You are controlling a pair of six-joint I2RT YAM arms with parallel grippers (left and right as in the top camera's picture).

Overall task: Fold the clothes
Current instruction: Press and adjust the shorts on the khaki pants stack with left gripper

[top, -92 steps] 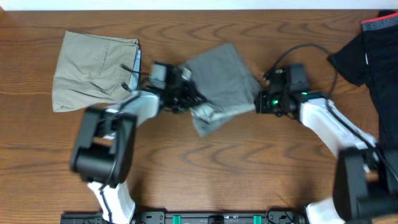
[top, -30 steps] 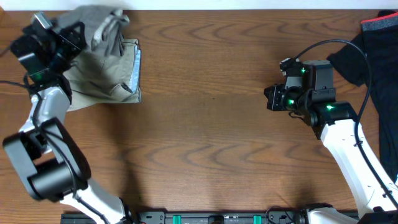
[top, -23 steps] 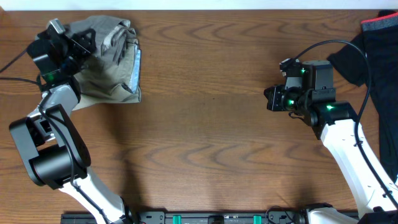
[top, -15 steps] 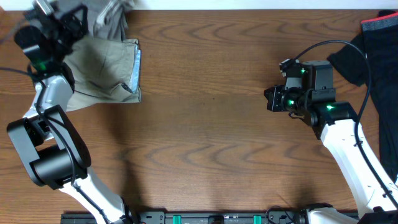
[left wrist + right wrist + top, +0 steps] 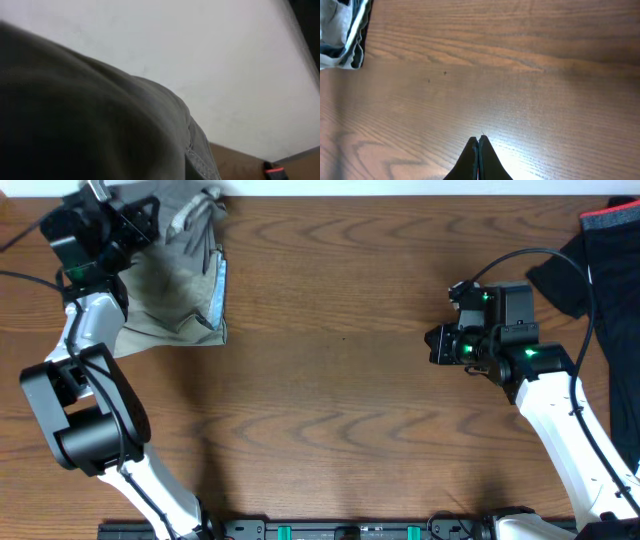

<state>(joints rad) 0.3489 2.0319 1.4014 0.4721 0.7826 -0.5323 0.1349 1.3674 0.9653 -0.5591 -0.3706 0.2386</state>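
Since three seconds ago the grey shorts (image 5: 190,225) have gone from the middle of the table (image 5: 340,380) to its far left corner, carried by the left pincer (image 5: 152,218). In the last half second that pincer has shifted a little rightward and back over the table edge. The right arm has barely moved.

Left pincer: clenched on the grey shorts. The cloth bunches right at its tips and spreads away from them to the right. In the left wrist view the grey cloth (image 5: 100,125) fills the lower left of the picture, hard against the camera, with the fingers hidden behind it.

Right pincer (image 5: 435,343): clenched on nothing. In the right wrist view its fingers (image 5: 478,150) are pressed together above bare wood. It stands well apart from the grey shorts, at the right half of the table.

Grey shorts: a crumpled bundle with no long axis to be told. It sits at the far edge, over the far right corner of the beige shorts (image 5: 165,300).

Beige shorts: folded flat on the table, roughly square, with a pale strip down the right edge. They lie just beside and under the left pincer.

Black garment (image 5: 600,260): at the far right corner, red trim along its far edge, cut off by the picture border, behind the right arm.

A pale fold of cloth (image 5: 340,30) shows in the upper left corner of the right wrist view; which garment it belongs to cannot be told
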